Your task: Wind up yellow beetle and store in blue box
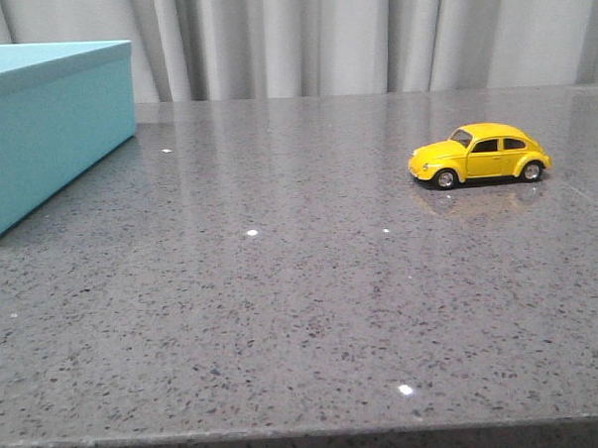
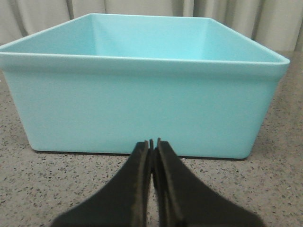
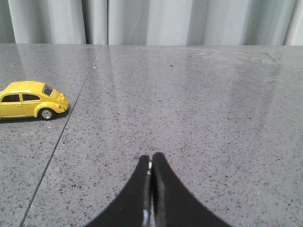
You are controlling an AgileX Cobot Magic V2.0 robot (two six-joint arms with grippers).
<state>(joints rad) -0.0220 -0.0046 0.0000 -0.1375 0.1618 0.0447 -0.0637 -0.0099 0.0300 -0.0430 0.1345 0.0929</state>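
The yellow beetle (image 1: pixel 480 155) stands on its wheels on the grey table at the right, nose to the left. It also shows in the right wrist view (image 3: pixel 31 100), far to one side of my right gripper (image 3: pixel 150 158), which is shut and empty over bare table. The blue box (image 1: pixel 47 126) stands at the far left, open-topped and empty inside in the left wrist view (image 2: pixel 142 104). My left gripper (image 2: pixel 152 143) is shut and empty, low over the table just short of the box's near wall. Neither gripper shows in the front view.
The grey speckled stone table (image 1: pixel 282 284) has its front edge at the bottom of the front view. A pale curtain (image 1: pixel 350 38) hangs behind the table. A seam in the tabletop (image 3: pixel 57 146) runs past the beetle.
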